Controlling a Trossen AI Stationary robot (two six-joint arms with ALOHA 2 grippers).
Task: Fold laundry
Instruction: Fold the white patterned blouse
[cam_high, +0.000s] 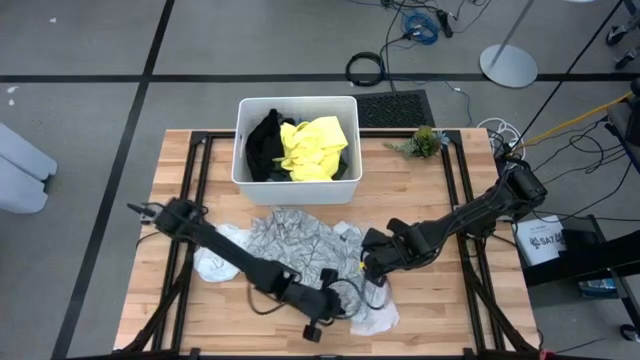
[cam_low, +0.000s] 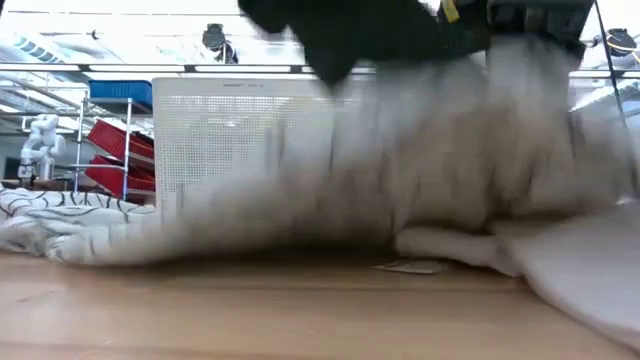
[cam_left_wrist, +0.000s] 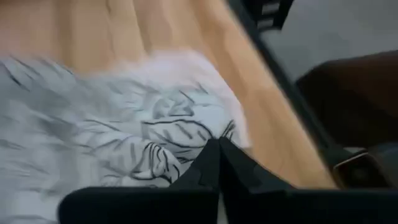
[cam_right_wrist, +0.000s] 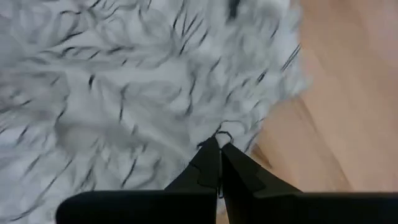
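Left arm reaches in from the tabletop's (cam_high: 420, 190) left edge toward the near middle. Left claw (cam_high: 322, 300) is moving, raised well above the near part of the grey-white patterned garment (cam_high: 295, 235); in the left wrist view its fingertips (cam_left_wrist: 217, 152) are pressed together, clenched on a fold of that cloth.

Patterned garment lies spread across the middle of the tabletop, rumpled, just in front of the white tub (cam_high: 295, 190). A small white cloth (cam_high: 213, 265) sits at its left edge, partly under the left arm. More white fabric (cam_high: 378, 318) pokes out at the near right, by the left claw. In the low view the garment is pulled up off the wood in the middle, blurred, with its left end still flat on the surface.

Tub sits at the far middle of the tabletop. Inside it: black garment (cam_high: 265, 145) on the left, bright yellow garment (cam_high: 315, 148) on the right, both heaped.

Right arm comes in from the right edge. Right claw (cam_high: 372, 262) is at the garment's right side, near the left claw; the right wrist view shows it clenched, pinching the cloth's edge where it meets bare wood.

Small green plant (cam_high: 425, 142) at the far right, beside the tub.
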